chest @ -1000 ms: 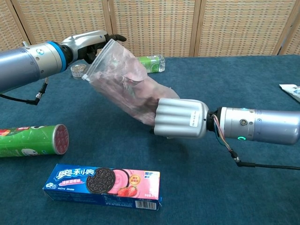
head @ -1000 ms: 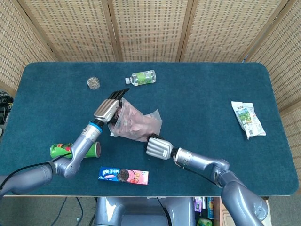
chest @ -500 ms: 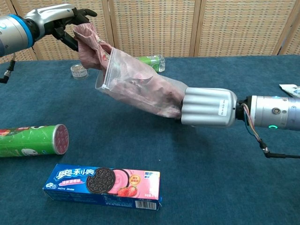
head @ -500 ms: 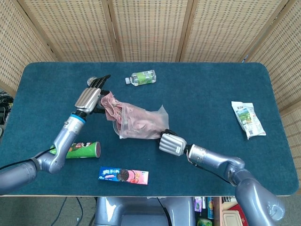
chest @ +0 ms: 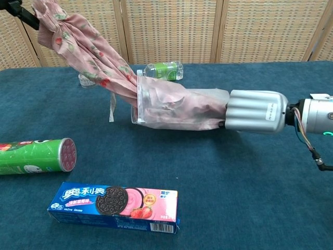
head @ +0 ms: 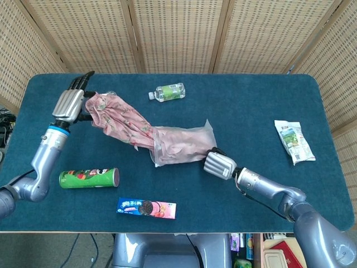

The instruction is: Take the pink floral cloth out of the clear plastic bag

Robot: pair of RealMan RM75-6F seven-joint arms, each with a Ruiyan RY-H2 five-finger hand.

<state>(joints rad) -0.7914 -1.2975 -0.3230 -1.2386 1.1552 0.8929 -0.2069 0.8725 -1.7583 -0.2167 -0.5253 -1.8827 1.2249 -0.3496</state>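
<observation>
Backdrop: woven wicker screen panels (head: 178, 33) stand behind a table covered in dark teal cloth (head: 251, 106).
Left hand: the left hand (head: 71, 102) is raised over the far left of the table, fingers closed on the top end of the pink floral cloth (head: 120, 124); in the chest view only a dark sliver of it shows at the upper left corner.
Chip can: a green cylindrical can (head: 89, 178) lies on its side near the front left edge, its round end facing right.
Cookie box: a blue and pink cookie box (head: 146, 208) lies flat at the front edge, just right of the can.
Small jar: a small clear jar (chest: 86, 79) sits on the table behind the stretched cloth, mostly hidden.
Pink floral cloth: it hangs taut and slanted from the left hand down to the right, its upper part out in the open, its lower part still inside the bag's mouth.
Clear plastic bag: the clear plastic bag (head: 187, 145) lies near the table's middle, mouth facing left, wrinkled around the cloth within.
Water bottle: a small bottle with a green label (head: 169, 91) lies on its side behind the bag.
Right hand: the right hand (head: 219, 164) is clamped on the bag's right, closed end, low over the table.
Snack packet: a white and green packet (head: 294, 142) lies flat at the far right, well apart from the rest.
</observation>
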